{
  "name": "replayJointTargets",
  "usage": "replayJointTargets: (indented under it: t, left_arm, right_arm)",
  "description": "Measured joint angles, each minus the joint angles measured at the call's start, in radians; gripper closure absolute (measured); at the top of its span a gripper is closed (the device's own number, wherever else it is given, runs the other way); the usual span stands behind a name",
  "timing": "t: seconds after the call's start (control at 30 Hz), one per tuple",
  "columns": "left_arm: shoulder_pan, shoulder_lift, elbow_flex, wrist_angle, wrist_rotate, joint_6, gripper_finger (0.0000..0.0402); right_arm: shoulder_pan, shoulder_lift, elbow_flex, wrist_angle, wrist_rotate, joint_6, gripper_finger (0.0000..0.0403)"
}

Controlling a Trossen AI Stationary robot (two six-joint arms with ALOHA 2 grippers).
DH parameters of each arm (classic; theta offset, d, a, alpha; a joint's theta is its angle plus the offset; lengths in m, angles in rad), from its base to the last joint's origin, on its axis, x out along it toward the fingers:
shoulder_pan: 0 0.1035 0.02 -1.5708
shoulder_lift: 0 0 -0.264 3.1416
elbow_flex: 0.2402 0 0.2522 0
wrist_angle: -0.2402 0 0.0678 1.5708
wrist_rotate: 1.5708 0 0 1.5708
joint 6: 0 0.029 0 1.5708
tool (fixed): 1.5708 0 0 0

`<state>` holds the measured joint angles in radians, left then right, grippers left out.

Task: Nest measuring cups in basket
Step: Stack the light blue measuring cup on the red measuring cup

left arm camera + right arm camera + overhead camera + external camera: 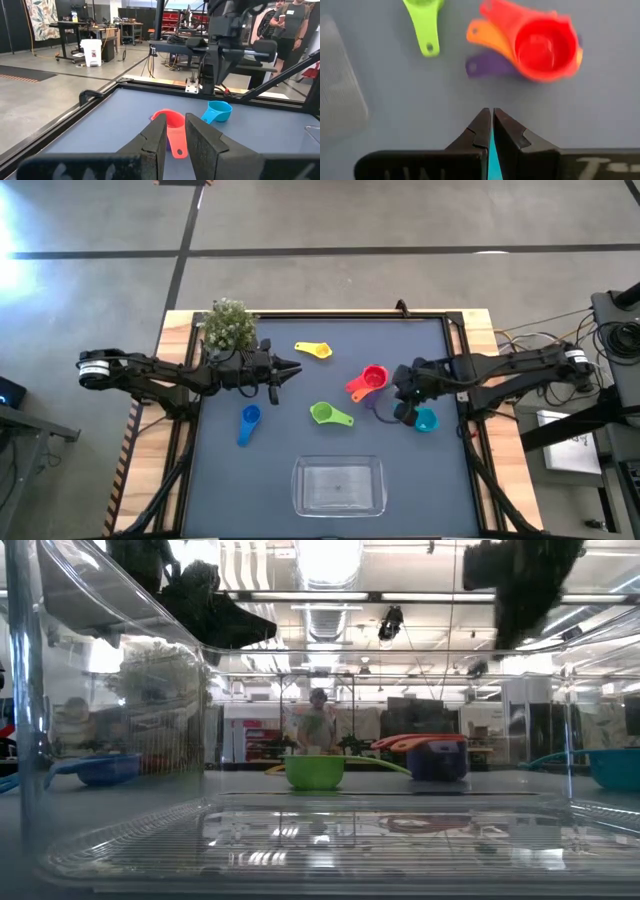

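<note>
The red cup [370,380] sits nested on the orange cup [482,32] and the purple cup [485,65] at mid-table. Green [328,415], yellow [313,350], blue [248,423] and teal [427,421] cups rest singly on the mat. The clear basket [338,485] stands at the near edge with nothing in it. My right gripper [491,112] is shut and holds nothing, raised above the mat between the red stack and the teal cup. My left gripper [293,370] hovers level left of the stack, its fingers [156,137] a little apart around nothing.
A small potted plant [229,326] stands at the far left corner beside the left arm. A raised black frame [455,330] borders the mat. Bare mat lies between the green cup and the basket. People stand in the room beyond the table.
</note>
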<state>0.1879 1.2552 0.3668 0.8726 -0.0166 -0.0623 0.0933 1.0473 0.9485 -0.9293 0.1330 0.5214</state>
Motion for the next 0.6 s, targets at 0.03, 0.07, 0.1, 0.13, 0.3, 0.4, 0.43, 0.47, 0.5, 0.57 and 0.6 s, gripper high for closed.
replayJointTargets:
  t: [0.03,0.07,0.1,0.13,0.3,0.4,0.43,0.47,0.5,0.57,0.6]
  left_arm:
    - [0.0,0.0,0.0,0.0,0.0,0.0,0.0348]
    - [0.0,0.0,0.0,0.0,0.0,0.0,0.0348]
    - [0.0,0.0,0.0,0.0,0.0,0.0,0.0348]
    - [0.0,0.0,0.0,0.001,0.0,0.0,0.0348]
    - [0.0,0.0,0.0,0.001,0.0,0.0,0.0348]
    - [0.0,0.0,0.0,0.001,0.0,0.0,0.0348]
    - [0.0,0.0,0.0,0.001,0.0,0.0,0.0348]
    - [0.0,0.0,0.0,0.001,0.0,0.0,0.0348]
    - [0.0,0.0,0.0,0.001,0.0,0.0,0.0348]
    - [0.0,0.0,0.0,0.001,0.0,0.0,0.0348]
    - [0.0,0.0,0.0,0.002,0.0,0.0,0.0348]
  right_arm:
    - [0.013,0.0,-0.001,-0.024,0.0,0.044,0.0394]
    - [0.027,0.0,-0.009,-0.034,0.003,0.086,0.0394]
    - [0.04,-0.001,-0.018,-0.046,0.007,0.127,0.0393]
    - [0.054,-0.004,-0.031,-0.05,0.008,0.166,0.0393]
    - [0.13,-0.006,-0.09,-0.052,0.021,0.222,0.037]
    - [0.179,-0.006,-0.12,-0.053,0.028,0.226,0.0343]
    - [0.189,-0.006,-0.129,-0.053,0.031,0.236,0.0332]
    - [0.196,-0.006,-0.137,-0.052,0.035,0.247,0.0321]
    - [0.201,-0.006,-0.144,-0.051,0.043,0.257,0.0308]
    - [0.203,-0.006,-0.161,-0.049,0.053,0.276,0.0282]
    - [0.203,-0.006,-0.169,-0.049,0.053,0.282,0.0268]
